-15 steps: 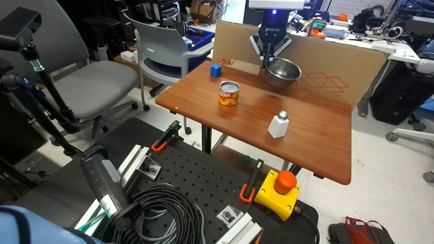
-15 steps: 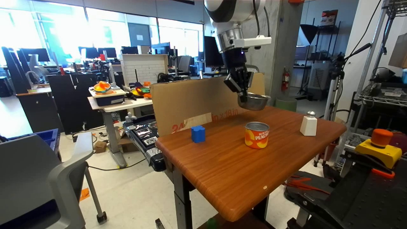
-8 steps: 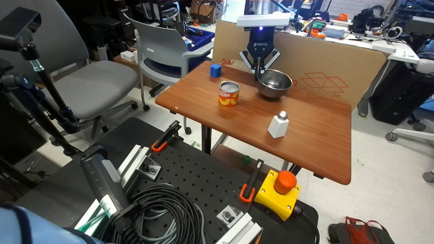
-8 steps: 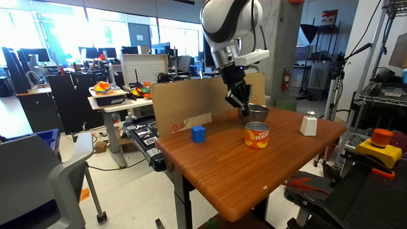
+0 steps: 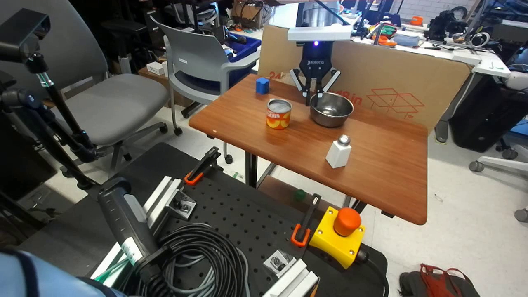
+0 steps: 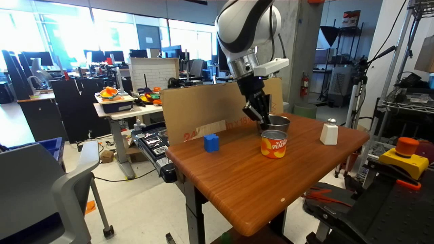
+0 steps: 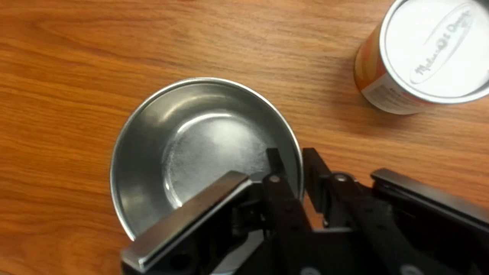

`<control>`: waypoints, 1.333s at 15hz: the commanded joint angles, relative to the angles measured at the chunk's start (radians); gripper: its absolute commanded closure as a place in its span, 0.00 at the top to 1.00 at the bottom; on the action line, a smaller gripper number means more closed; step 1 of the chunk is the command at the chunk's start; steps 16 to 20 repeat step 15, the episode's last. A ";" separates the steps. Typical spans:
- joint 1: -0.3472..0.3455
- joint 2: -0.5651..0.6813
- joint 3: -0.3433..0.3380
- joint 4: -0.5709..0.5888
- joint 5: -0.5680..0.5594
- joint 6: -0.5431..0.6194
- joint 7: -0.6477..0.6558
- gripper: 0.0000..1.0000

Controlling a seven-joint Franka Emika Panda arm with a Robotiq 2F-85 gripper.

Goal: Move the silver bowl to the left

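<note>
The silver bowl [image 5: 332, 112] sits upright on the brown table in both exterior views, near the cardboard. In an exterior view it is partly hidden behind the orange can and the gripper; its rim and side show [image 6: 280, 124]. In the wrist view the bowl [image 7: 202, 149] lies left of centre. My gripper [image 5: 312, 102] is at the bowl's rim on the side facing the can. In the wrist view the gripper [image 7: 289, 152] has its fingers apart, one inside the bowl and one outside, with the rim between them. The outer finger is very near the rim.
The orange can [image 5: 279, 114] stands beside the bowl. The white bottle [image 5: 339, 153] stands nearer the table's front edge. A blue block [image 5: 262, 86] is near the back corner. A cardboard sheet [image 5: 392, 78] rises along the back edge of the table [image 5: 387, 173].
The bowl, held in the air by its rim a second ago, has come down and slightly left onto the table. The gripper's fingers, shut on the rim before, have parted.
</note>
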 commanded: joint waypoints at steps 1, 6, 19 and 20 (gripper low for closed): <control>-0.012 -0.049 0.007 -0.049 -0.017 0.004 -0.020 0.52; -0.045 -0.227 0.014 -0.226 -0.005 0.054 -0.060 0.90; -0.089 -0.327 0.021 -0.306 0.046 0.057 -0.065 1.00; -0.089 -0.327 0.021 -0.306 0.046 0.057 -0.065 1.00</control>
